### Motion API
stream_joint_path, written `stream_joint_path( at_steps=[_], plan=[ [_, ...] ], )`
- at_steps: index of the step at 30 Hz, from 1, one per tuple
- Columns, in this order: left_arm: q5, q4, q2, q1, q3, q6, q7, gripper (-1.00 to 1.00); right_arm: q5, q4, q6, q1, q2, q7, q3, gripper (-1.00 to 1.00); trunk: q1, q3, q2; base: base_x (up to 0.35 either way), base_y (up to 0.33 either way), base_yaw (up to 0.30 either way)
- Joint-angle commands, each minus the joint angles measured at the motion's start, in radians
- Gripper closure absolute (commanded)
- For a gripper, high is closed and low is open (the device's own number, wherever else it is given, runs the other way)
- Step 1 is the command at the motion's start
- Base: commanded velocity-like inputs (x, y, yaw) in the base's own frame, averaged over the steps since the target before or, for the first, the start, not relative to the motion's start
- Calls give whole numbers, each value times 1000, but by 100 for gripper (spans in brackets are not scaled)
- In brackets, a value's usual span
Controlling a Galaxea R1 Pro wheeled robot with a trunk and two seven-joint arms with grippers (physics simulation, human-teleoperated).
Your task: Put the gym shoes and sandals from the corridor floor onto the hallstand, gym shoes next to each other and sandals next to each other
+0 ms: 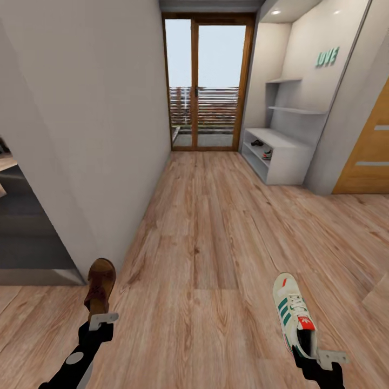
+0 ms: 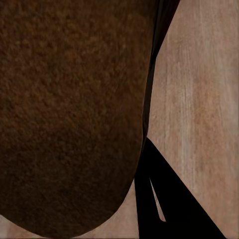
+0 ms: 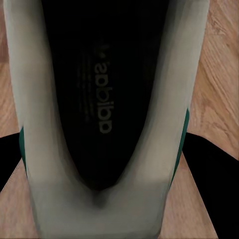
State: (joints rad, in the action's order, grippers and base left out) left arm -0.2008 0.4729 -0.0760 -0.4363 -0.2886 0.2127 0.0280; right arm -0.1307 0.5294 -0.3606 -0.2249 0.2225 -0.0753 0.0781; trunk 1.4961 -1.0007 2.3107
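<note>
Left gripper pinches a sandal by the heel at 7 o'clock; right gripper pinches a gym shoe by the heel at 5 o'clock. Hallstand stands well apart at 1 o'clock, two shoes already shelved. Risk: heel-only grips may slip or swing in transit. Fingertips are hidden behind the footwear; shelved shoes too small to identify.

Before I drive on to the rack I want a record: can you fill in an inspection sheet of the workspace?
Surface: wood-plank corridor floor, bare ahead.
Job's things: brown sandal in left end effector; gym shoe in right end effector; hallstand far right, two shoes on its shelves, too small to identify.
Clutter: nothing seen.
Grippers: both holding shoes by the heel.
Cables: nothing seen.
Surroundings: glass door, wooden door.
</note>
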Motion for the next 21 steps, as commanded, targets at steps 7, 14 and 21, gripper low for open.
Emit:
stream_joint_path(
  at_steps=[7,14,21],
  plan=[
    [-14,1,1,-1,-7,4,4,100,-10,-2,-3,-1,0,-8,2,100,0,-1,0,340,0,-3],
    [-14,1,1,-1,-7,4,4,100,-9,-2,-3,-1,0,-8,2,100,0,-1,0,340,0,0],
    [-14,1,2,0,-7,4,5,100,-9,-2,-3,-1,0,-8,2,100,0,-1,0,341,0,0]
  ],
)
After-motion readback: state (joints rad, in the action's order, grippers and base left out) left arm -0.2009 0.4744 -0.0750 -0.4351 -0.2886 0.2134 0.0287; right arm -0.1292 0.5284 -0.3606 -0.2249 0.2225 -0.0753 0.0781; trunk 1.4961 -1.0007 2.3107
